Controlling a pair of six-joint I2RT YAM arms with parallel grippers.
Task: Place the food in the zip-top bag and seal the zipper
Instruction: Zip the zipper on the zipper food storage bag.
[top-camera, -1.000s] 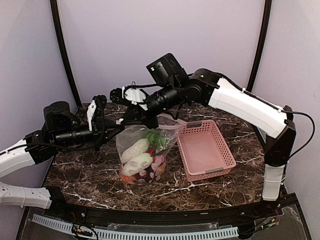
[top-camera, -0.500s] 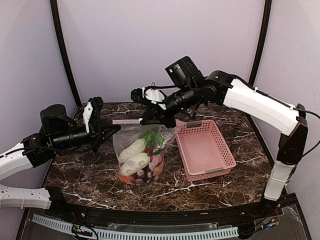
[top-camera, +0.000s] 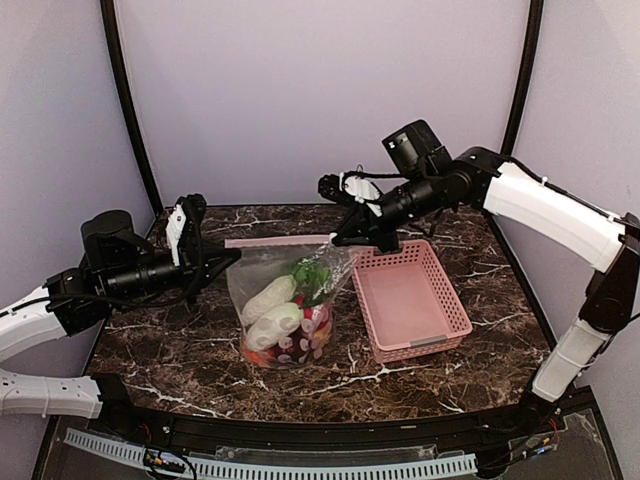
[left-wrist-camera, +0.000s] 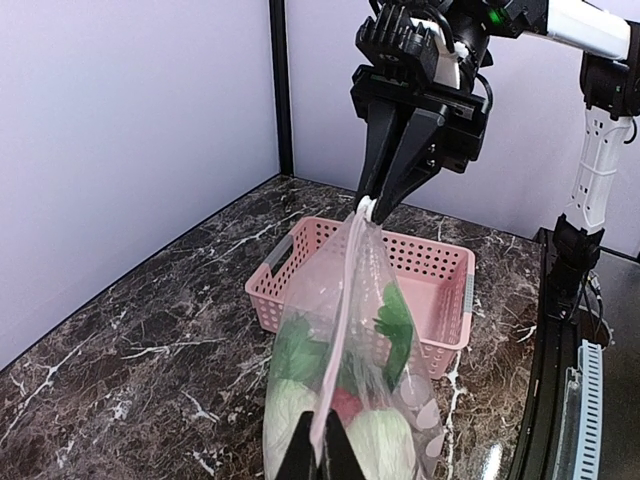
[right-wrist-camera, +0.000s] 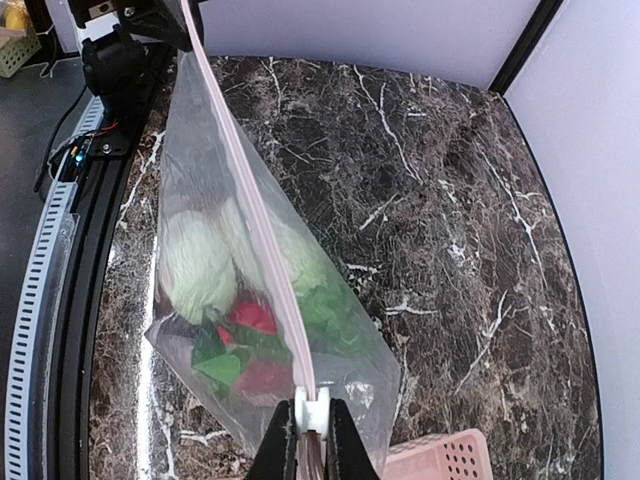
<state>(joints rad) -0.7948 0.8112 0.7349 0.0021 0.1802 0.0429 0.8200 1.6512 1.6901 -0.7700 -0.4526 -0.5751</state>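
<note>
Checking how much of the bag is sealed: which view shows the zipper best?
Right wrist: the zipper runs lengthwise across the frame, close up. Left wrist shows it lengthwise too, and the top view shows only a thin pink line.

The black left pincer (top-camera: 232, 257) and the black right pincer (top-camera: 335, 240) have a pale pink zipper strip (top-camera: 275, 241) between them, with a small white slider tab (right-wrist-camera: 308, 405) at the right pincer. Below both, the clear crinkly plastic zip-top bag (top-camera: 245, 280) shows white oblong pieces (top-camera: 270, 298), green leaves (top-camera: 312, 275), red round fruits (top-camera: 318, 320) and an orange ball (top-camera: 253, 356). Near the right pincer is a pink mesh plastic basket (top-camera: 410, 295). The counter (top-camera: 170, 350) is dark brown marble veined with white.
</note>
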